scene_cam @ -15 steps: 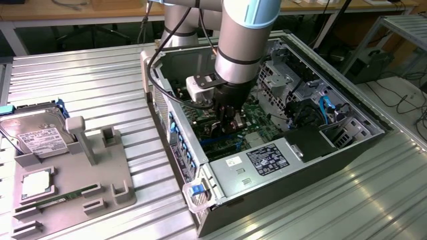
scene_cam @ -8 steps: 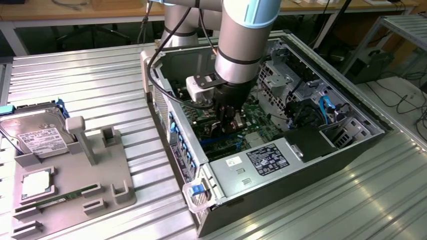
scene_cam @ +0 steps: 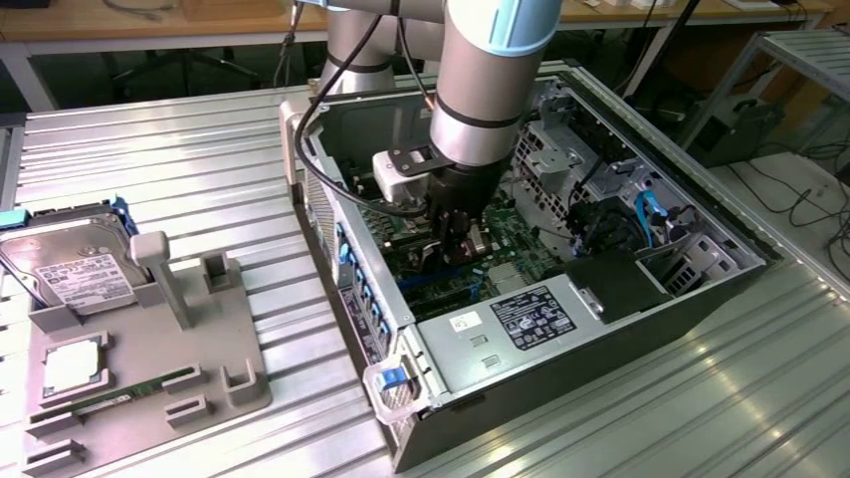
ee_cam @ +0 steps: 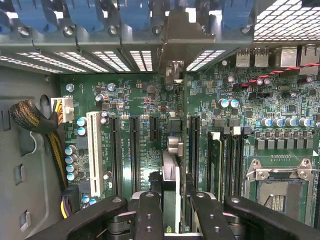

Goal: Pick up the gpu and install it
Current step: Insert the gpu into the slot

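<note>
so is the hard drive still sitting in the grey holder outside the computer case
Yes, the hard drive with its white label lies in the grey holder on the exterior view's left, apart from the computer case.

Premises: a robotics laboratory or technical workshop. Evidence follows. The work surface is a ribbed aluminium table (scene_cam: 199,149) of the profile type used for test rigs. An industrial robot arm (scene_cam: 485,80) stands over an opened desktop computer case (scene_cam: 691,299), whose green motherboard (ee_cam: 150,105) lies exposed with its slots and capacitors. A grey moulded fixture (scene_cam: 199,329) holds loose computer parts, among them a hard drive (scene_cam: 74,269). Wooden workbenches (scene_cam: 159,25) line the back of the room, and cables (scene_cam: 810,204) trail across the floor at the exterior view's right.
</note>
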`<state>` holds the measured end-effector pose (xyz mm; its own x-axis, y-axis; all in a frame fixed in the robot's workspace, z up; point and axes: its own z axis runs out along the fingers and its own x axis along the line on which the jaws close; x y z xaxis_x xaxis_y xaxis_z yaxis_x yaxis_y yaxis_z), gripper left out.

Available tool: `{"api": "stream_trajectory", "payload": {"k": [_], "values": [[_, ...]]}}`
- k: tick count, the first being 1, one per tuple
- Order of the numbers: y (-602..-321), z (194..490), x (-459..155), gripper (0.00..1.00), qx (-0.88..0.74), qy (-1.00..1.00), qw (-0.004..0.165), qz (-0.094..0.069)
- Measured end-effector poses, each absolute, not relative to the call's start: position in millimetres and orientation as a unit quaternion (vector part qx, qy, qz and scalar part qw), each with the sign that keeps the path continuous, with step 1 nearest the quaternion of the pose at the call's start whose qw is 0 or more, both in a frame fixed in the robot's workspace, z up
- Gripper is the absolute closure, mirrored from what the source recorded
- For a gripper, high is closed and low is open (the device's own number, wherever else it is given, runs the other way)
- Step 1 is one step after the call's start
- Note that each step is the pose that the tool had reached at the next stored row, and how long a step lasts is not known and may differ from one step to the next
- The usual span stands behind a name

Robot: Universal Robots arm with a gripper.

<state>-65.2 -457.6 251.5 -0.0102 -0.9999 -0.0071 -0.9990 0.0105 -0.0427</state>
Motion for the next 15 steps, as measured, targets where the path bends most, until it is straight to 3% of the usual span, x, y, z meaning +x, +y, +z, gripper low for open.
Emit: {"api": "stream_trajectory", "payload": {"k": [15], "values": [[-456.6,251.1,-69.2,0.73,-0.703,0.711,0.018,-0.013]]}}
